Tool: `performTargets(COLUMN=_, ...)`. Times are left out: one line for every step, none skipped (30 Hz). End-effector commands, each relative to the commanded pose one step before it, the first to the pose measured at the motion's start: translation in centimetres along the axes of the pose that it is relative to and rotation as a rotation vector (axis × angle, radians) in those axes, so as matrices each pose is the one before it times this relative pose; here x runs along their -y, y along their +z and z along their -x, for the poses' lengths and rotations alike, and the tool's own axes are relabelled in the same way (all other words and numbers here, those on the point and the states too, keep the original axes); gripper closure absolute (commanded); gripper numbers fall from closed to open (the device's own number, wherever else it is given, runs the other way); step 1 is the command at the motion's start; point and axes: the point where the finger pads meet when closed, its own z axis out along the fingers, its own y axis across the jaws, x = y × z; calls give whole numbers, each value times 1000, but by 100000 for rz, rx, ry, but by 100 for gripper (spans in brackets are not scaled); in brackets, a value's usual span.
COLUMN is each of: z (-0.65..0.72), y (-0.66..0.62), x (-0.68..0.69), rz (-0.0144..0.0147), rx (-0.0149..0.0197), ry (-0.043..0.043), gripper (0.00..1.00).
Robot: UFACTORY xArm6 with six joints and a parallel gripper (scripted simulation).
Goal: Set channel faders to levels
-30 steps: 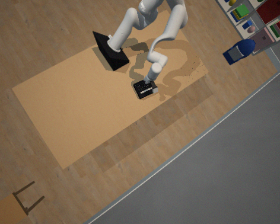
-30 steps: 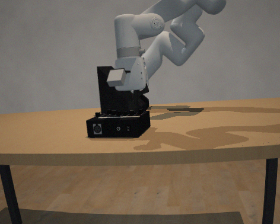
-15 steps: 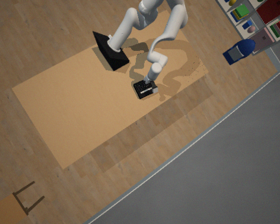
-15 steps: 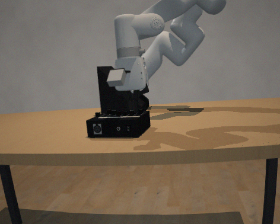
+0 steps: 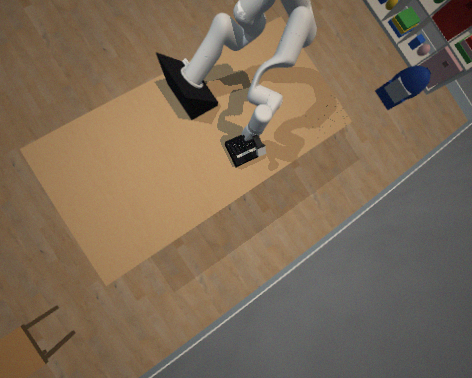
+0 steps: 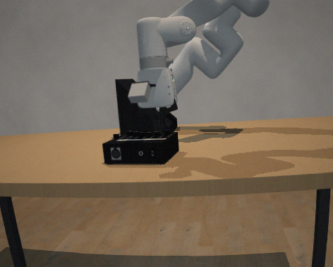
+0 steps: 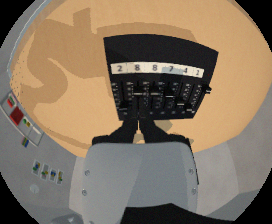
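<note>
The black lighting desk stands flat on the table. In the wrist view its white tape reads 2, 8, 8, 7, 4, 1 from left to right. The first fader cap stands low. The second cap and third cap stand high, about level. The fourth cap is slightly lower, the fifth cap lower, the sixth cap lowest. Exact marks are too small to read. My gripper is shut and empty, its fingertips at the desk's near edge, below the second fader.
A small black knob sticks out at the desk's right edge in the wrist view; whether it is the master fader I cannot tell. The arm's black base plate stands on the table behind the desk. Shelves with coloured items lie beyond the table.
</note>
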Motion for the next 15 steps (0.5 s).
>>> performTargets(z=-58, y=-111, x=16, rz=40, rx=-310, ry=-97, gripper=100)
performTargets(z=0, y=-3, x=0, rz=0, rx=0, ry=0, gripper=100)
performTargets(z=0, y=-17, x=0, rz=0, rx=0, ry=0, gripper=100)
performTargets(z=0, y=-42, x=0, rz=-1, rx=0, ry=0, gripper=100)
performTargets(z=0, y=-74, x=0, rz=-1, rx=0, ry=0, gripper=100)
performTargets(z=0, y=-110, x=0, rz=0, rx=0, ry=0, gripper=100)
performTargets(z=0, y=-148, x=0, rz=1, rx=0, ry=1, gripper=100)
performTargets(z=0, y=-187, x=0, rz=-1, rx=0, ry=0, gripper=100)
performTargets(z=0, y=-222, x=0, rz=0, rx=0, ry=0, gripper=100)
performTargets(z=0, y=0, x=0, rz=0, rx=0, ry=0, gripper=100)
performTargets(z=0, y=0, x=0, rz=0, rx=0, ry=0, gripper=100)
performTargets(z=0, y=-253, x=0, rz=-1, rx=0, ry=0, gripper=100)
performTargets(z=1, y=-278, x=0, rz=2, rx=0, ry=1, gripper=100)
performTargets(z=-1, y=-298, x=1, rz=-2, rx=0, ry=-1, gripper=100)
performTargets(z=0, y=-309, x=0, rz=0, rx=0, ry=0, gripper=100)
